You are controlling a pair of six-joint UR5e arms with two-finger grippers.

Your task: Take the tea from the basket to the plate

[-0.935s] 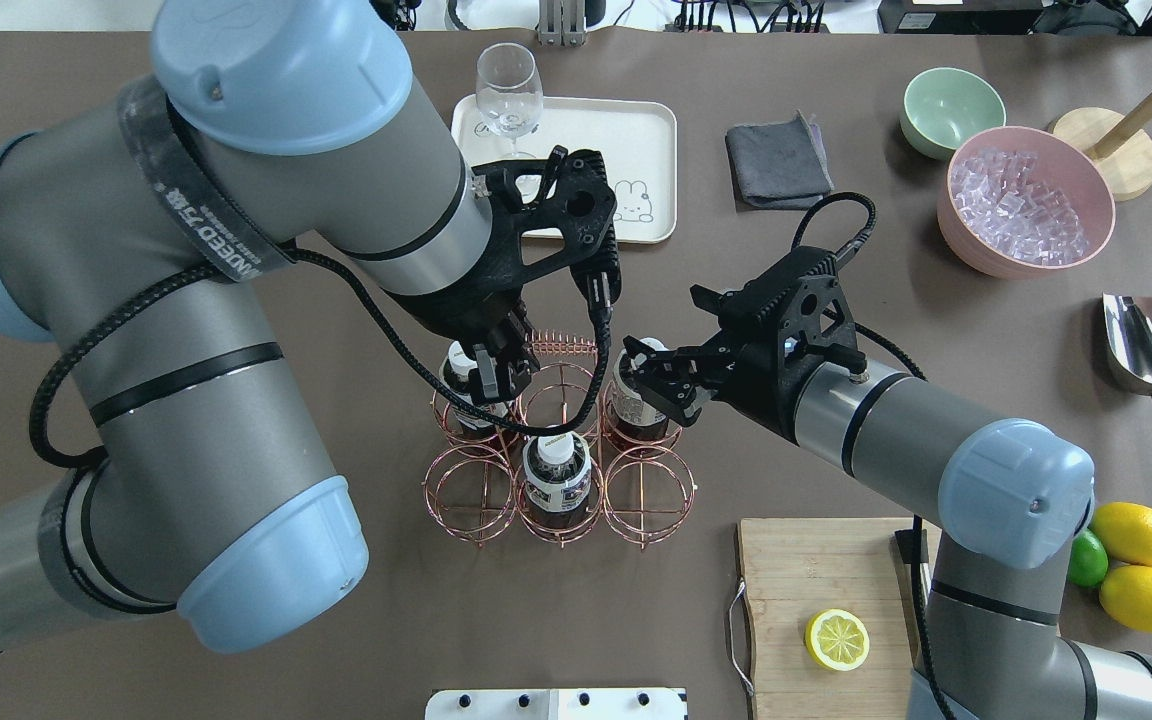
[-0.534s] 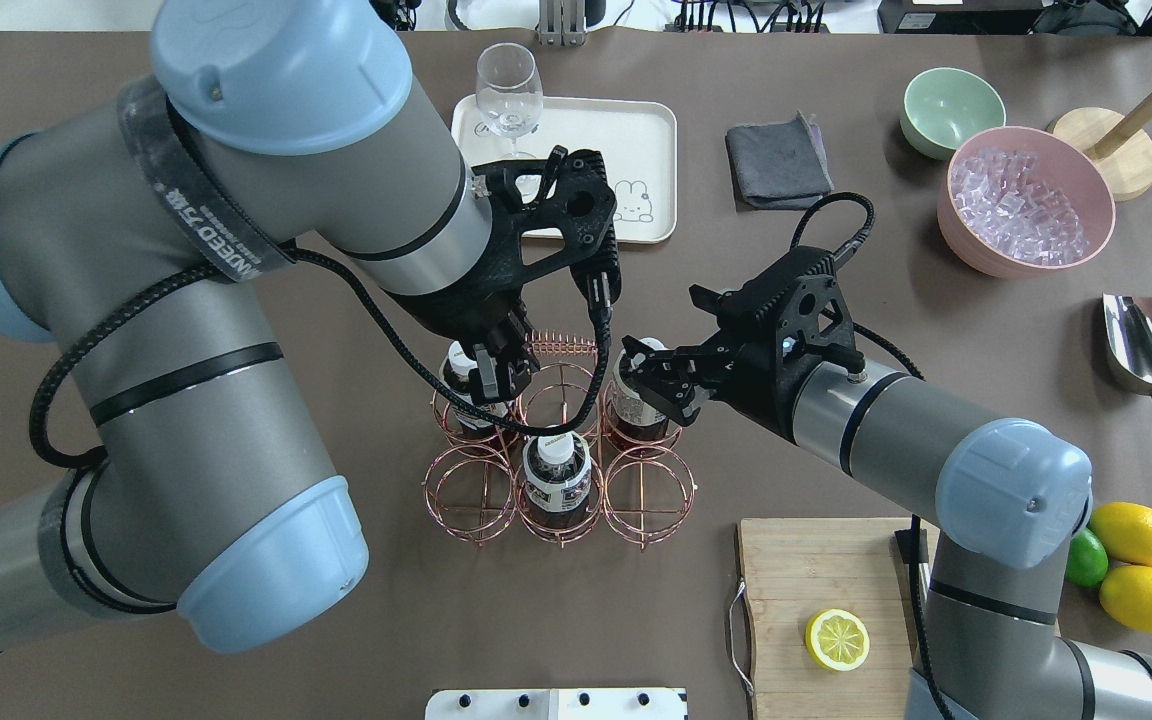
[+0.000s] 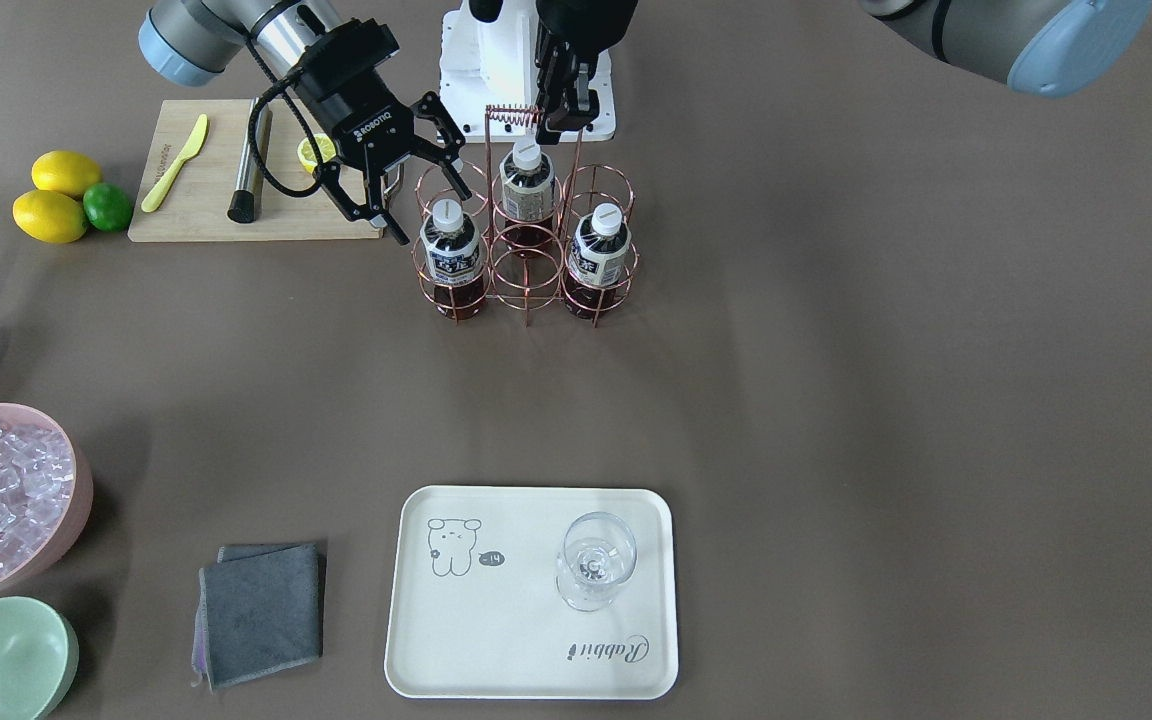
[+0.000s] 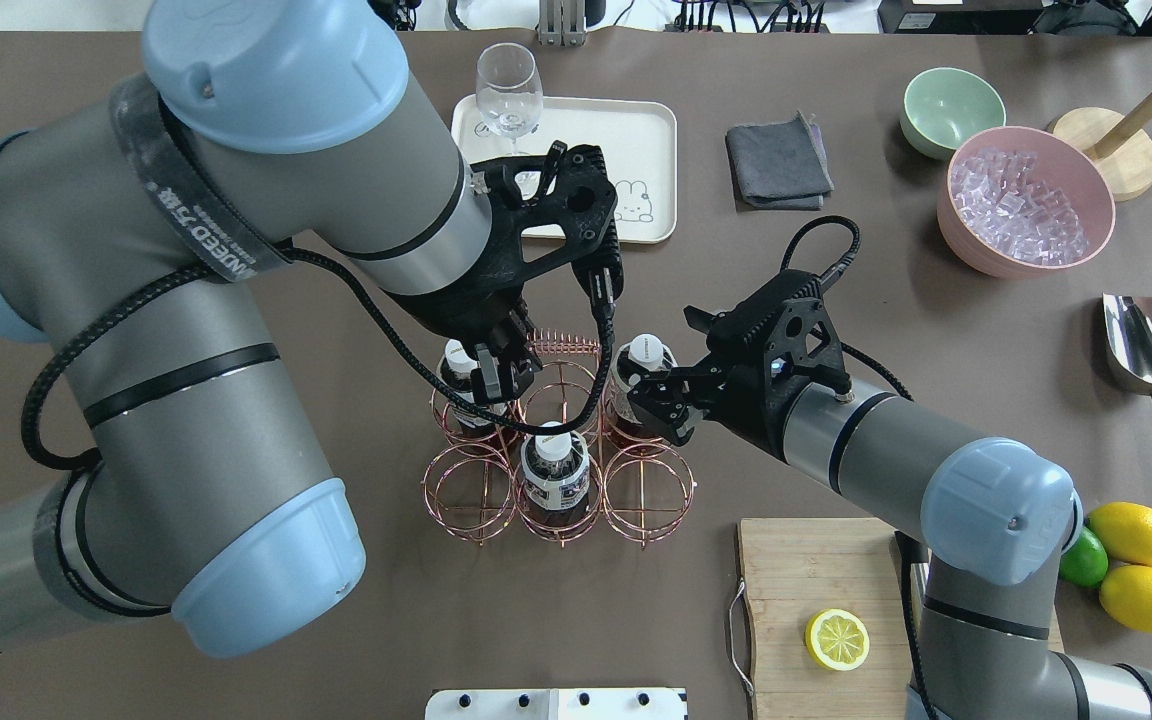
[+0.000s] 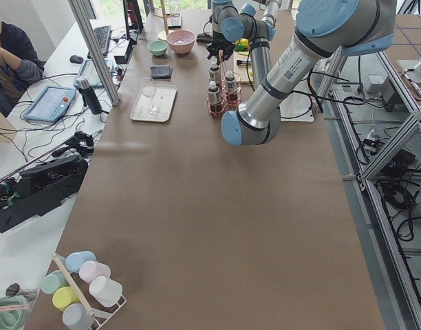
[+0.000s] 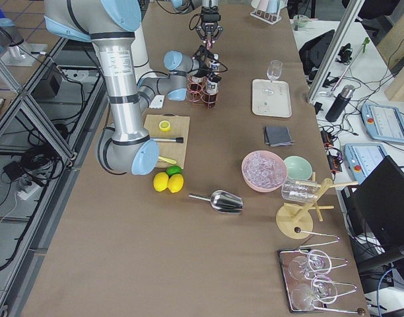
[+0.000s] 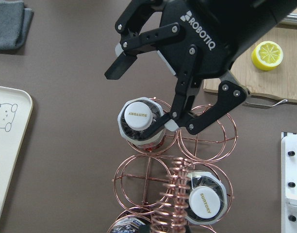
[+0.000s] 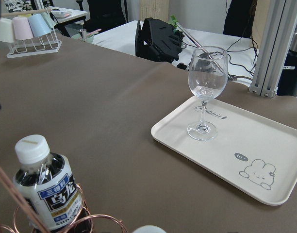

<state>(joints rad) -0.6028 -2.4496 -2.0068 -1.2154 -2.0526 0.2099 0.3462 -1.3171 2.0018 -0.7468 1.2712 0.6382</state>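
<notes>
**Tea in its basket cell, right pincer spread at the cap**

Tea [image 3: 449, 255]: upright in the basket [image 3: 489, 170], in the corner cell on the robot's right, in the row toward the plate. The white cap reads "SUNTORY" in the left wrist view. Label is navy and white, its characters too small to read. Dark liquid.

Right gripper [image 3: 435, 220]: body marked "ROBOTIQ". Jaws released and wide apart, one finger on either side of the tea's cap and neck. One finger sits just at the bottle's shoulder; the other stands clear. Not clamped.

Left gripper [image 3: 566, 122]: at one end of the basket's coiled handle. Fingers close together; I cannot tell whether they pinch the wire.

Other cells: second navy-label bottle [image 3: 599, 255] in the same row, corner on the robot's left. Beige-label bottle [image 3: 526, 190] in the middle cell of the row nearer the robot, cap also "SUNTORY".

Plate [image 3: 526, 640]: well apart from the basket, on the far side of the table from the robot. Printed "Rabbit", rabbit drawing, small bubble reading "hi~". Wine glass [image 3: 594, 560] stands on it.

Grey cloth [image 3: 261, 610] just beside the plate.
</notes>
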